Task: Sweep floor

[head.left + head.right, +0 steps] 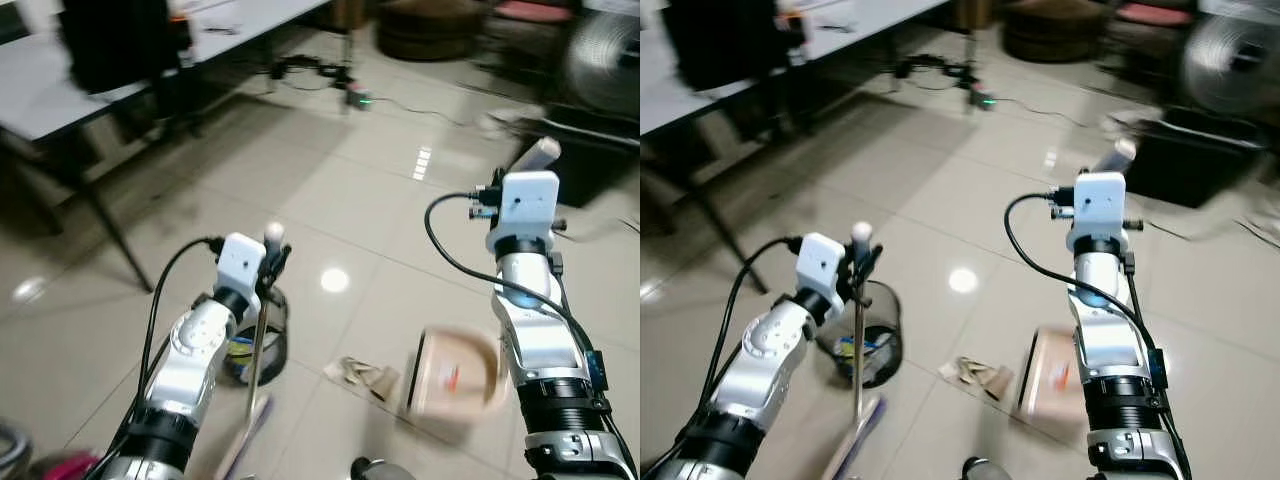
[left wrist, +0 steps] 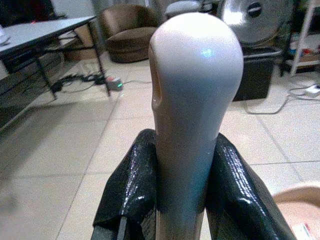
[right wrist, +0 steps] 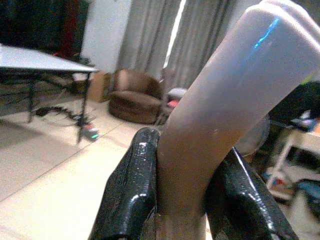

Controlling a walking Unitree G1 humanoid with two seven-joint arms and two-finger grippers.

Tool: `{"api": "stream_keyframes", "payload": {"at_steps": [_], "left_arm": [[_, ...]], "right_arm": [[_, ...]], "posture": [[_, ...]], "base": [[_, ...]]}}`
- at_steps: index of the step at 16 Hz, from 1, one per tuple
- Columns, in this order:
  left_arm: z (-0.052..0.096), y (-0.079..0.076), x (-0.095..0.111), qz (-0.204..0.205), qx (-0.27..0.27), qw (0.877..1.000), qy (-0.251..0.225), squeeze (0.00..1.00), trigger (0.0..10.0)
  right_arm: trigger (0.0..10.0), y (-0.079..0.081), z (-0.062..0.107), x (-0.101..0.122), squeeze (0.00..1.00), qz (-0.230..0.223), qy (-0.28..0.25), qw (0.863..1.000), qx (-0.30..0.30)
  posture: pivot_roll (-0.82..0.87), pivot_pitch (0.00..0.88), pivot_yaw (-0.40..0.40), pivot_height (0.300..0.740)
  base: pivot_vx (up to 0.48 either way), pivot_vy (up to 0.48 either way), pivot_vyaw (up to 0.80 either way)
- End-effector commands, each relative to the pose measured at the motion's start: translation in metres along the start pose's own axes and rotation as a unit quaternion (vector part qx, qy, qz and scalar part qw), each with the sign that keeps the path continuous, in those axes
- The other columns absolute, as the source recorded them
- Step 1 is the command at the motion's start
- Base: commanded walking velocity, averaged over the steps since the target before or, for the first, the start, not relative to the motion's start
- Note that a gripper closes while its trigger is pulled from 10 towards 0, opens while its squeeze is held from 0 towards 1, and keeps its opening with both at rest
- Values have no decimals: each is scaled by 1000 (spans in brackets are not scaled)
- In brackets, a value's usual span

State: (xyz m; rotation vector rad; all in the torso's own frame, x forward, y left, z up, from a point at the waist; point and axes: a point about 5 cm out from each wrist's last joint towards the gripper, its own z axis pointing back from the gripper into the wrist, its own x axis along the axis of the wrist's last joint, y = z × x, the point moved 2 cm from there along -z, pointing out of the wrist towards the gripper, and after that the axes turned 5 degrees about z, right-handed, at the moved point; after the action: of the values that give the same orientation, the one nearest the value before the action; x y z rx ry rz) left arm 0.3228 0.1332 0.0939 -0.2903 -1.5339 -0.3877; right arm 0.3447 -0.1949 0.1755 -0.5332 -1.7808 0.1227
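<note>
Beige dustpan [image 1: 455, 380] beside cardboard scraps [image 1: 368, 377]; left end effector [image 2: 186, 185] clamps broom handle [image 1: 260, 340], right end effector [image 3: 182, 195] clamps dustpan handle [image 3: 225, 100]. Risk: broom striking wire bin [image 1: 262, 345], scattering scraps.

Home living room: brown armchair [image 3: 134, 100], curtains [image 3: 195, 45], tiled floor [image 1: 330, 190].

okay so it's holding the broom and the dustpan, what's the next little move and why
Probably sweep the broom, clamped in the left gripper, toward the debris, which lies between it and the dustpan held by the right gripper.
</note>
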Motion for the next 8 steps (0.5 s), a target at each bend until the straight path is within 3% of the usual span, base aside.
{"api": "stream_keyframes", "payload": {"at_steps": [1,4,6,8], "left_arm": [[1,3,1,-2,8,1000,-2,0,10000],[-1,3,4,-8,23,1000,-15,0,10000],[-4,3,10,-9,32,999,-33,0,10000],[-6,2,15,-7,31,999,-43,0,10000]], "right_arm": [[10000,-3,3,7,0,6,-12,1000,-9],[10000,1,10,1,0,-25,10,999,-18],[10000,13,23,-12,0,-73,60,996,3],[10000,19,29,-16,0,-86,69,994,15]], "posture": [[-101,0,29,740],[-105,0,27,740],[-101,0,25,740],[-99,0,26,740]], "base": [[0,0,-800],[0,0,-800],[0,0,-800],[0,0,-800]]}}
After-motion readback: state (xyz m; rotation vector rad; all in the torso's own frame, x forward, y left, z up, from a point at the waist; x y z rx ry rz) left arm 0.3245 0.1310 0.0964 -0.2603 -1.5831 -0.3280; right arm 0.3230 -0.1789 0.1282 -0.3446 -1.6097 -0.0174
